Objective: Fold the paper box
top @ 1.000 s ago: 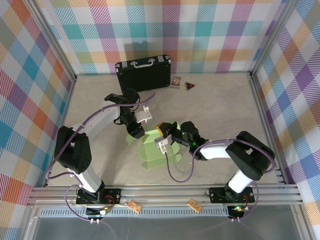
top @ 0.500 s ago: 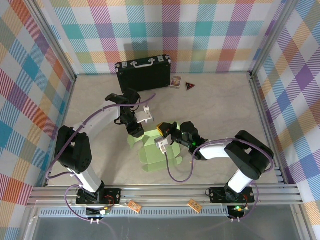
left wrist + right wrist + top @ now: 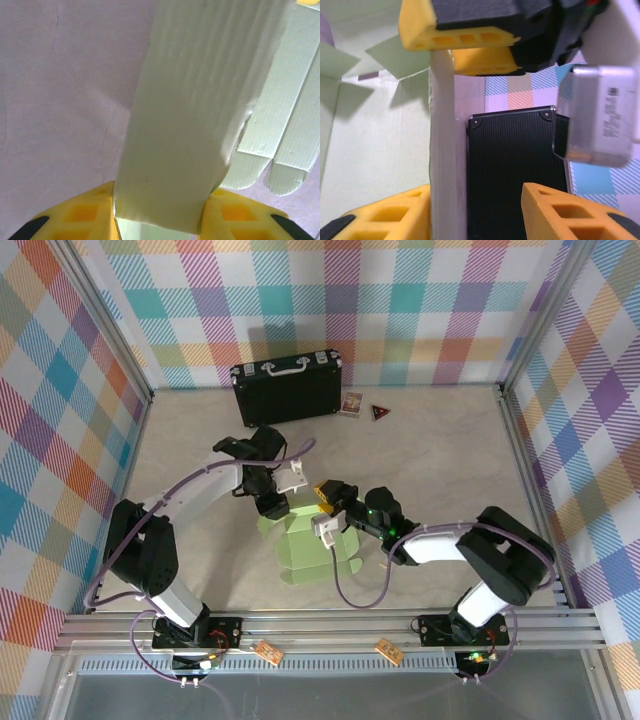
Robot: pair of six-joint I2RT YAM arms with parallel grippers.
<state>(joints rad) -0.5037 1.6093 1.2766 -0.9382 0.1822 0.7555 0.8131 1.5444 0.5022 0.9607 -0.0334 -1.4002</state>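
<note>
Where the paper box (image 3: 312, 552) lies near the centre of the worktop (image 3: 450, 440), somewhat toward the near edge, both grippers meet at its far end. The left gripper (image 3: 159, 222) is closed on a raised flap of the box, which fills the gap between its pads (image 3: 75, 217). The right gripper (image 3: 475, 212) stands open, one finger (image 3: 385, 212) touching the upright flap.

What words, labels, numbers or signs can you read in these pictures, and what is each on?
Nothing can be quoted.
On the grey module, right wrist view: a label, too blurred to read.
On the small card and red triangle beside the black case: too small to read.
On the left orange tag and right orange tag: too small to read.
On the paper box: no print visible.
</note>
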